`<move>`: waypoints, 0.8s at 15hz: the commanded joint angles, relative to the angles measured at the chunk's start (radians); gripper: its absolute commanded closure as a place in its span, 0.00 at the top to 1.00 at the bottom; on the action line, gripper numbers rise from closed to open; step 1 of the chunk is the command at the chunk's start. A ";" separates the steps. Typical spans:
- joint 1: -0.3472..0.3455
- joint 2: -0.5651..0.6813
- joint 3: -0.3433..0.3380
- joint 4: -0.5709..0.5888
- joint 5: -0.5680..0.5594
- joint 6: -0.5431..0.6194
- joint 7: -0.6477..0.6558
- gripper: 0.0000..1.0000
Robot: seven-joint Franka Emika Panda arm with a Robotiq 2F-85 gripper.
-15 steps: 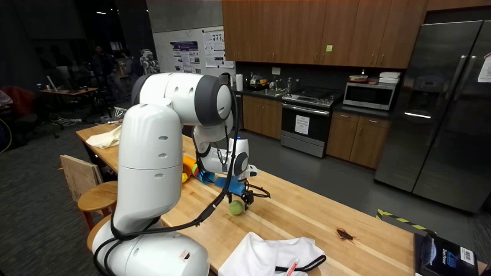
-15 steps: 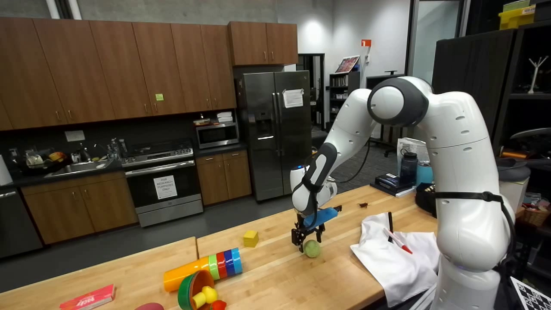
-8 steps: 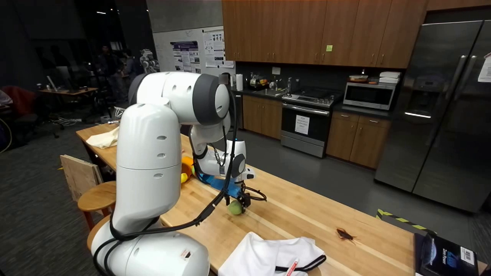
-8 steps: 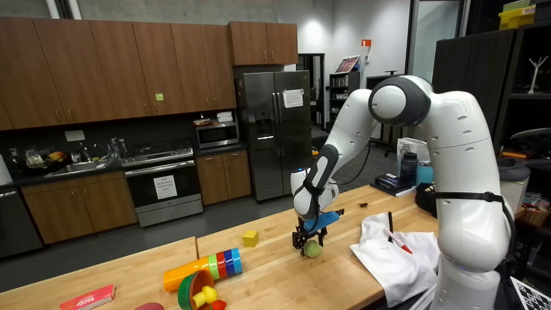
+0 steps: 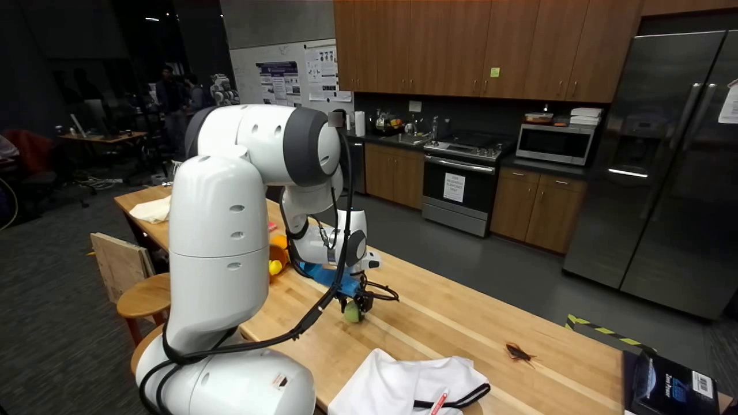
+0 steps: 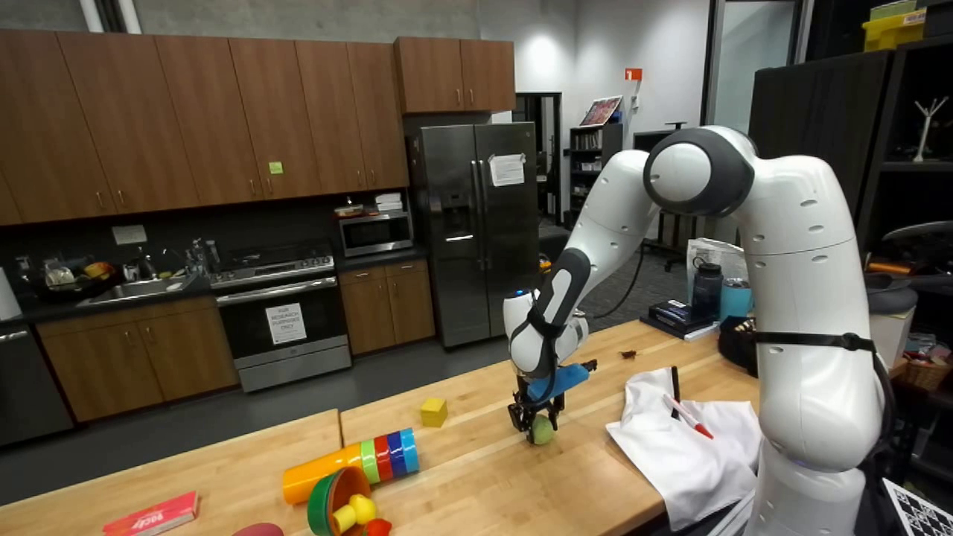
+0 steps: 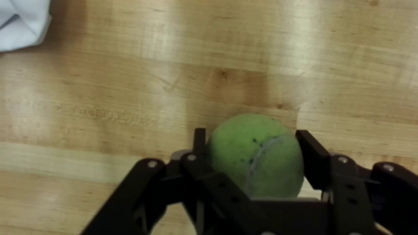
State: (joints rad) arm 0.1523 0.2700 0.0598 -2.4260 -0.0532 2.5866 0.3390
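A green tennis ball with a grey seam and dark specks rests on the wooden table. My gripper points down over it, one black finger on each side. Both fingers appear to press against the ball, so the jaws are closed around it. In both exterior views the ball shows low between the fingers and seems to touch the tabletop. The far side of the ball and its underside are hidden. A crumpled white cloth lies off to the upper left in the wrist view.
In an exterior view a yellow cube, a row of coloured cups and a green cup lie along the table. A red marker lies on the cloth. Elsewhere sits a brown toy insect.
The fingers have come together from wide apart onto the sides of the ball. The hand has sunk a little and shifted slightly; the ball has barely moved.
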 commanded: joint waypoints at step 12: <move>-0.061 -0.356 -0.020 -0.054 -0.035 -0.426 -0.080 0.42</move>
State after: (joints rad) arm 0.1219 0.0631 0.0507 -2.4229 -0.0683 2.2324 0.2855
